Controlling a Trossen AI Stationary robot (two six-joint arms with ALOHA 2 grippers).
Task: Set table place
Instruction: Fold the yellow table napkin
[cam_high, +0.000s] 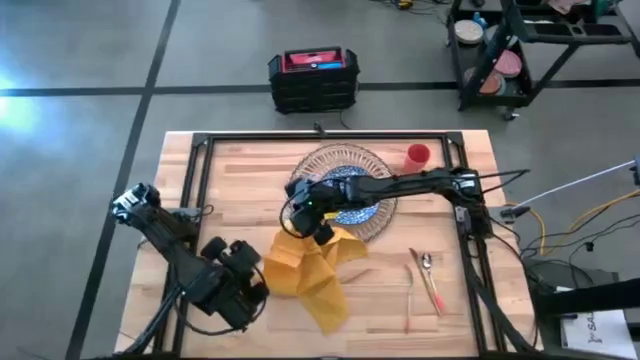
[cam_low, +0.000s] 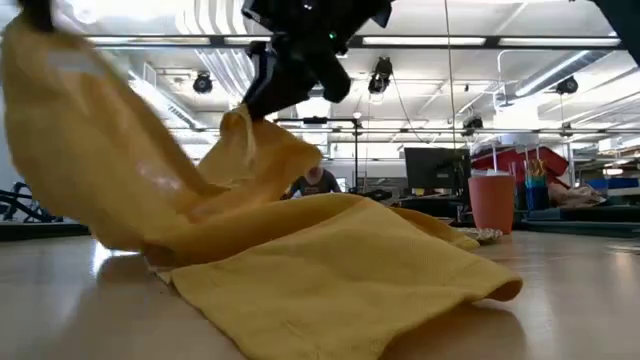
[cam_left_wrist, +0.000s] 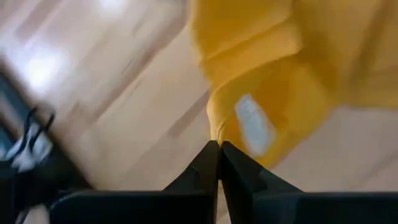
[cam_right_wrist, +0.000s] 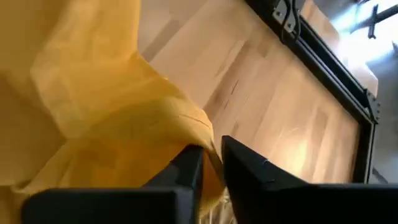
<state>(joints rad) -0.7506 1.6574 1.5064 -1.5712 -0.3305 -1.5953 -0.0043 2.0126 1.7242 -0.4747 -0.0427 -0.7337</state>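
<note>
A yellow cloth napkin (cam_high: 312, 268) lies crumpled on the table (cam_high: 230, 170), near the middle of its near half. Two of its parts are raised. My left gripper (cam_high: 262, 268) is shut on the napkin's left part, and my right gripper (cam_high: 308, 226) is shut on its far part. A large clear glass plate (cam_high: 340, 165) sits behind the napkin with a smaller blue-patterned plate (cam_high: 358, 208) on it. A red-orange cup (cam_high: 418, 154) stands at the back right. Orange-handled cutlery (cam_high: 430, 282) lies on the table to the right. My left gripper pinches a folded edge of the napkin (cam_left_wrist: 216, 127) between its two shut fingertips, close to a white label. That part is lifted high off the table (cam_low: 60, 60), and the cloth slopes down from it to the tabletop. My right gripper pinches a bunched fold of the napkin (cam_right_wrist: 208, 140) between its two fingers, coming from above and slanting down. This part (cam_low: 245, 125) is lifted off the table. The cloth falls slack from it, and the napkin's near part (cam_low: 330, 270) rests on the wood.
The black metal frame (cam_high: 200, 150) runs along the tabletop's edges. A black and red toolbox (cam_high: 313, 78) stands on the floor beyond the table, and a black cart (cam_high: 520, 50) at the back right. Bare wood lies left of the plates.
</note>
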